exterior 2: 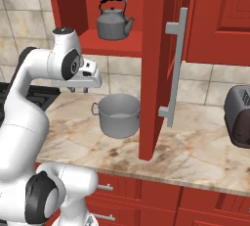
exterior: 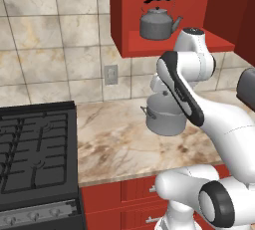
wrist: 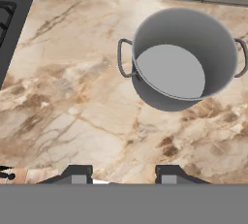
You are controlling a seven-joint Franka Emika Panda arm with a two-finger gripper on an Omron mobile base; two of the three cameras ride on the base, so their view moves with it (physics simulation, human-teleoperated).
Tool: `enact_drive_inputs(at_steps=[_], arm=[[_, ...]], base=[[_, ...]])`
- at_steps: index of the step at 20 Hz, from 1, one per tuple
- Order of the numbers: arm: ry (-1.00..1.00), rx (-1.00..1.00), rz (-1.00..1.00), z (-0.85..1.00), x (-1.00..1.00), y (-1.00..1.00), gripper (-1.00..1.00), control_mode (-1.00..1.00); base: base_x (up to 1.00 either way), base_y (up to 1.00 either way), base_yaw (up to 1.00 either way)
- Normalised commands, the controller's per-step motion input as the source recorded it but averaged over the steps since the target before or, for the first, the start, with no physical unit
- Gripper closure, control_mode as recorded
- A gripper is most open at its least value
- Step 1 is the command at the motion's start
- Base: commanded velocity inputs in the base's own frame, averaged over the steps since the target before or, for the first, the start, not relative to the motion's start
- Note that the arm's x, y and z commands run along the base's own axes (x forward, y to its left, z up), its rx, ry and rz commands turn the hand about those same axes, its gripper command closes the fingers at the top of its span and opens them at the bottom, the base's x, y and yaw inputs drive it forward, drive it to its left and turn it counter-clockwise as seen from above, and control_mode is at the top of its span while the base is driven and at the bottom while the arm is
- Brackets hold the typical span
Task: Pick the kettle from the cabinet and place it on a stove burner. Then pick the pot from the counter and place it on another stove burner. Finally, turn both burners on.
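Note:
The grey kettle (exterior: 157, 22) (exterior 2: 113, 24) stands upright in the recess of the red cabinet (exterior: 119, 10) (exterior 2: 71, 5). Below it, the wide grey pot (exterior: 167, 117) (exterior 2: 118, 115) (wrist: 181, 58) sits on the marble counter (exterior: 109, 142) (exterior 2: 195, 156) (wrist: 72, 102). My gripper (exterior 2: 78, 89) (wrist: 123, 175) hangs above the counter, left of the pot and well below the kettle, pointing down. Its fingers (wrist: 77, 173) stand apart with nothing between them. The black stove burners (exterior: 32, 147) (wrist: 6, 19) lie at the left.
The cabinet's open red door (exterior 2: 156, 73) with a long silver handle (exterior 2: 174, 68) juts out over the counter right of the pot. A dark toaster (exterior 2: 239, 117) (exterior: 246, 92) stands at the far right. The stove's silver knob panel (exterior: 40, 216) faces front.

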Motion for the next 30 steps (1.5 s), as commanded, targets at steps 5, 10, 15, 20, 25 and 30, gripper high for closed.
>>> enact_drive_inputs(at_steps=[5, 10, 15, 20, 25, 30], arm=[[0.00, 0.00, 0.00, -0.01, 0.00, 0.00, -1.00, -1.00], [0.00, 0.00, 0.00, 0.00, 0.00, 0.00, -1.00, -1.00], [-0.04, 0.00, 0.00, 0.00, 0.00, 0.00, -1.00, -1.00], [-0.08, 0.00, 0.00, 0.00, 0.00, -0.04, -1.00, -1.00], [-0.07, 0.00, 0.00, 0.04, 0.00, -0.08, -1.00, -1.00], [-0.12, 0.00, 0.01, 0.10, 0.00, -0.14, -1.00, -1.00]], base=[[0.00, 0.00, 0.00], [0.00, 0.00, 0.00], [0.00, 0.00, 0.00], [0.00, 0.00, 0.00], [0.00, 0.00, 0.00], [0.00, 0.00, 0.00]])
